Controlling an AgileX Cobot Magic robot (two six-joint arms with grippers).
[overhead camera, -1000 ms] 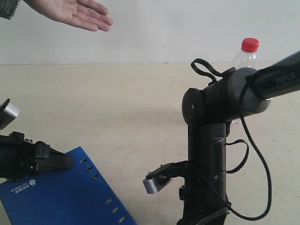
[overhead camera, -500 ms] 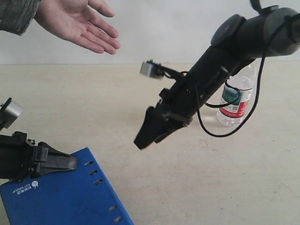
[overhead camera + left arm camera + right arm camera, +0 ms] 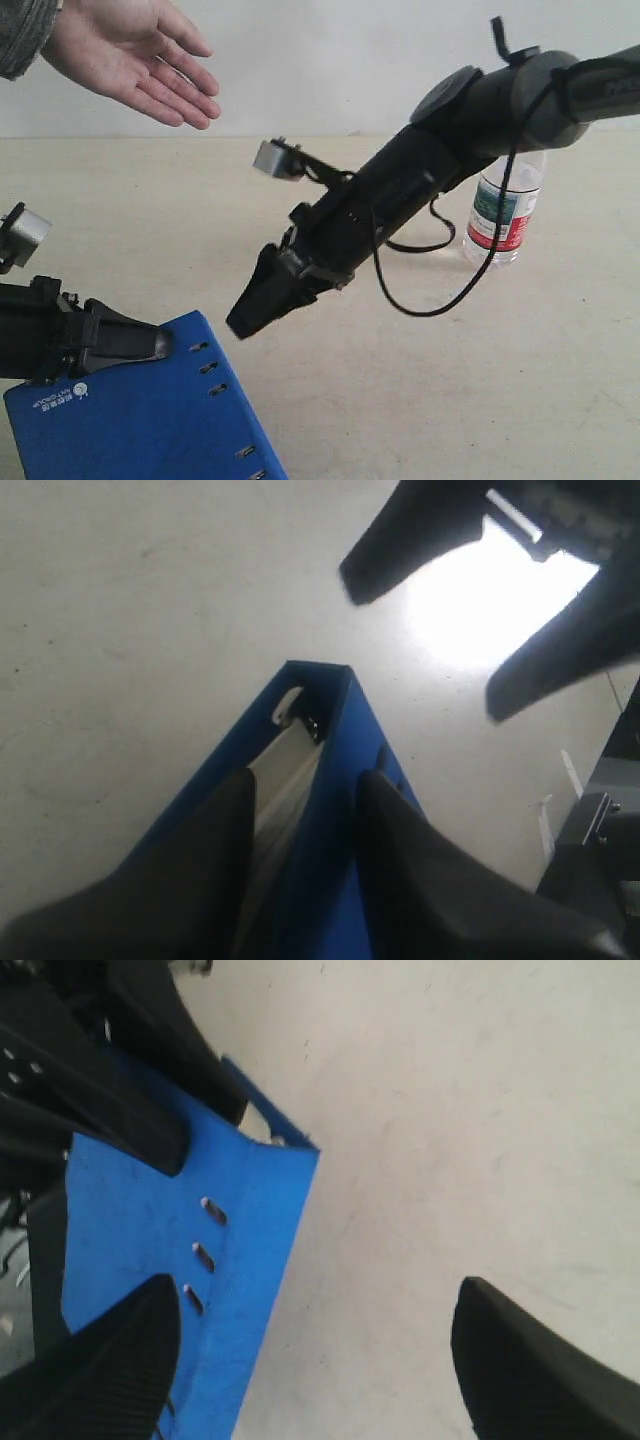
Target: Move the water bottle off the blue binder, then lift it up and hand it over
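Note:
The water bottle point(image 3: 504, 212) stands upright on the table at the right, off the binder, with its cap hidden behind the right arm. The blue binder point(image 3: 140, 415) lies at the lower left, its far edge raised. My left gripper point(image 3: 150, 345) is shut on that edge; in the left wrist view its jaws point(image 3: 305, 780) pinch the blue binder's cover point(image 3: 345, 730). My right gripper point(image 3: 248, 312) hangs in the air just right of the binder, far from the bottle. Its jaws point(image 3: 315, 1295) are wide open and empty, above the blue binder's point(image 3: 150, 1200) riveted edge and bare table.
A person's open hand point(image 3: 135, 55) is held out palm up at the upper left, above the table. The right arm point(image 3: 430, 165) stretches across the middle, in front of the bottle. The beige table point(image 3: 360, 400) runs back to a white wall.
The right arm has swung up and stretched left, bringing its open gripper beside the binder and uncovering the bottle's label. The left gripper and binder edged slightly right. The hand shifted left.

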